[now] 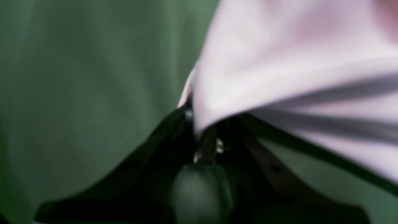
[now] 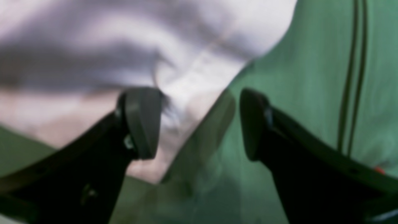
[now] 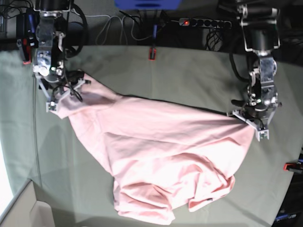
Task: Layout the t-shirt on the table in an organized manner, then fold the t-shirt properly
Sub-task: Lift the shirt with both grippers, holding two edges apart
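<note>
The pale pink t-shirt (image 3: 161,156) lies rumpled across the grey-green table (image 3: 189,75), bunched toward the near edge. No lettering shows. At the shirt's right tip, my left gripper (image 3: 251,118) is shut on the fabric. The left wrist view shows a pink corner (image 1: 279,62) pinched in that gripper (image 1: 202,133). At the shirt's far-left tip stands my right gripper (image 3: 66,97). In the right wrist view it (image 2: 196,124) is open, one finger (image 2: 140,121) over the shirt (image 2: 124,46) and the other finger (image 2: 252,124) over bare table (image 2: 311,77).
A red clamp (image 3: 152,53) sits on the table's far edge and another (image 3: 292,166) on its right edge. A power strip (image 3: 203,22) and cables lie behind the table. A pale box (image 3: 23,213) stands at the near-left corner.
</note>
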Controlling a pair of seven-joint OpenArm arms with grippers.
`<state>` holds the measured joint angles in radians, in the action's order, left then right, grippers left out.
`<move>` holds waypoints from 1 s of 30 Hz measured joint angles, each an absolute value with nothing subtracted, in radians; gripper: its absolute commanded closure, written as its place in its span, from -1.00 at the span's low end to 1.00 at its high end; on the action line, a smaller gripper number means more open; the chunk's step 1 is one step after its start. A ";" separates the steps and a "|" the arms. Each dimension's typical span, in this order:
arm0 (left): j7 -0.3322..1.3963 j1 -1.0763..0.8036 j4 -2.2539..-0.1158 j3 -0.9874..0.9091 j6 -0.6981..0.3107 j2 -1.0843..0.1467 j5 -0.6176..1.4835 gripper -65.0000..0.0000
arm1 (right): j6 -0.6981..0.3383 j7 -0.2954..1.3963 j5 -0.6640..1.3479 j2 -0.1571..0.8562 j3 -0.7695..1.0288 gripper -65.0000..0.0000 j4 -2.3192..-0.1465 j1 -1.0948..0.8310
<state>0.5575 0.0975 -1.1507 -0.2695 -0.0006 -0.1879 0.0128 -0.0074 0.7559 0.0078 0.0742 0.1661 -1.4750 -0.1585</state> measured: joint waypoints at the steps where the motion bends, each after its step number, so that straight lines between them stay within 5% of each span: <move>1: 0.556 0.081 -1.204 -0.278 -0.007 -0.183 0.014 1.00 | -0.007 0.756 0.009 0.074 0.167 -0.23 -1.467 -0.149; 4: 0.583 0.042 -1.322 -0.310 -0.011 -0.180 0.019 1.00 | -0.007 0.739 0.010 0.063 0.167 0.05 -1.462 -0.148; 8: 0.644 -0.028 -1.412 -0.321 -0.007 -0.182 0.014 1.00 | -0.012 0.734 0.022 0.047 0.160 0.93 -1.462 -0.150; 9: 0.656 -0.044 -1.431 -0.327 -0.009 -0.181 0.017 1.00 | -0.026 0.735 0.023 0.044 0.160 1.00 -1.464 -0.150; 14: 0.708 -0.101 -1.570 -0.386 -0.012 -0.181 0.017 1.00 | -0.210 0.770 0.020 0.042 0.187 1.00 -1.661 -0.281; 21: 0.823 -0.191 -1.772 -0.457 -0.015 -0.182 0.020 1.00 | -0.311 0.749 0.028 -0.022 0.326 1.00 -2.016 -0.411; 30: 0.872 -0.269 -1.839 -0.501 -0.022 -0.179 0.029 1.00 | -0.525 0.766 0.021 -0.030 0.387 1.00 -1.977 -0.574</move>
<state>0.8719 -0.2691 -1.8393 -0.5007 -0.0223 -0.1791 0.0288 -0.5251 0.7658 0.0208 -0.0299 0.3866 -1.9774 -0.5743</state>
